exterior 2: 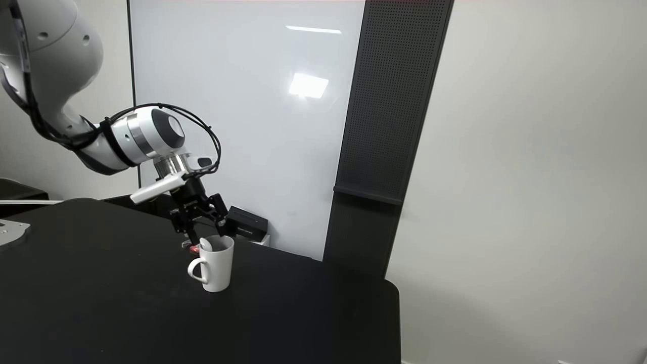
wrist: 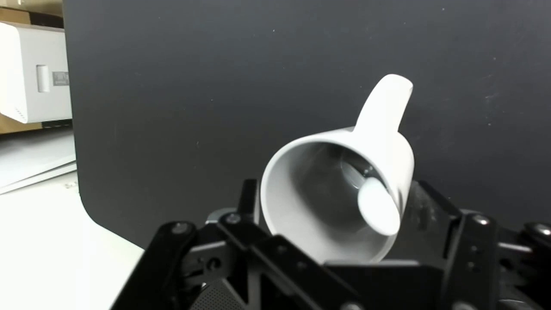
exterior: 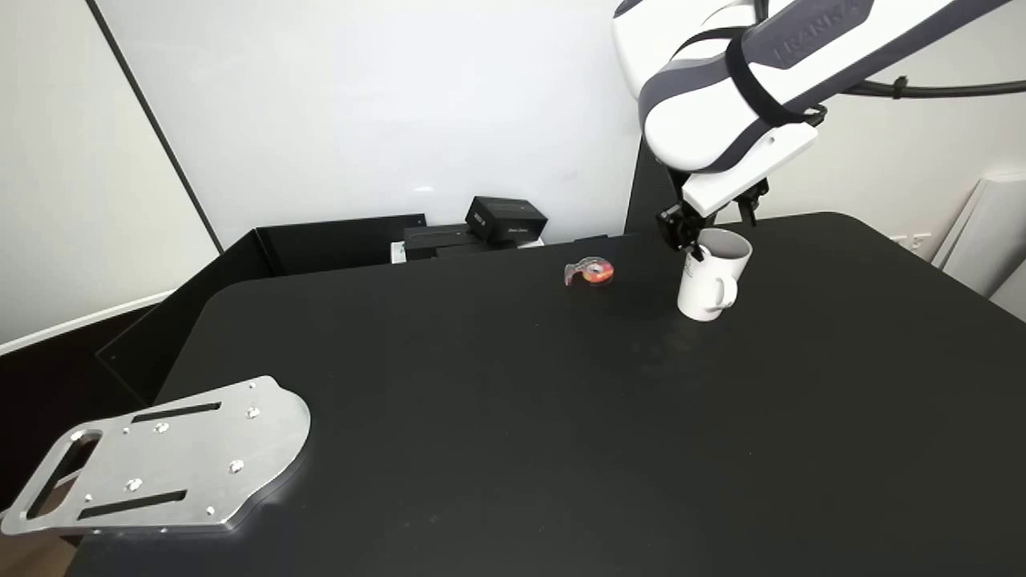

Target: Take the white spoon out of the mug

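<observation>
The white mug [wrist: 280, 202] stands upright on the black table; it shows in both exterior views [exterior: 701, 290] [exterior 2: 218, 270]. The white spoon [wrist: 378, 207] is in the mug, its oval bowl up and leaning at the rim near the handle side. The bowl also shows above the rim in an exterior view [exterior 2: 205, 244]. The spoon's lower part is mostly hidden inside the mug. My gripper [wrist: 337, 193] is open, tilted over the mug's mouth, with one finger on each side of the mouth in the wrist view. Nothing is held. The gripper also shows in both exterior views [exterior: 720, 223] [exterior 2: 207, 232].
A red-and-clear tape dispenser [exterior: 595, 271] lies near the mug. Black boxes [exterior: 505, 219] are behind the table's back edge. A silver metal plate [exterior: 200, 453] lies at the table's left edge. A whiteboard wall [exterior 2: 242, 76] stands behind.
</observation>
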Action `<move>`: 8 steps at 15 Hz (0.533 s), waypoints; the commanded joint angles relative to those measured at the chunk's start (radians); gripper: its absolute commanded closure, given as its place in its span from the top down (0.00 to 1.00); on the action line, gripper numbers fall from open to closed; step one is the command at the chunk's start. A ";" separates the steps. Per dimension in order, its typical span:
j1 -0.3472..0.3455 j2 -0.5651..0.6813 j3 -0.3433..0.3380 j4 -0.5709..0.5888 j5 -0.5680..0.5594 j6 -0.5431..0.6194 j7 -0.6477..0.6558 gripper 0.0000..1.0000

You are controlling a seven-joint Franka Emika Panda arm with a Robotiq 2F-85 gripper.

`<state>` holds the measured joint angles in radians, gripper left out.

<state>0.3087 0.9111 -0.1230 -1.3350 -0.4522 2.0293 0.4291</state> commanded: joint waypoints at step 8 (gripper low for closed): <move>0.026 -0.010 -0.007 0.006 -0.003 0.007 0.002 0.11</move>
<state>0.3249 0.9116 -0.1222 -1.3335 -0.4517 2.0374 0.4291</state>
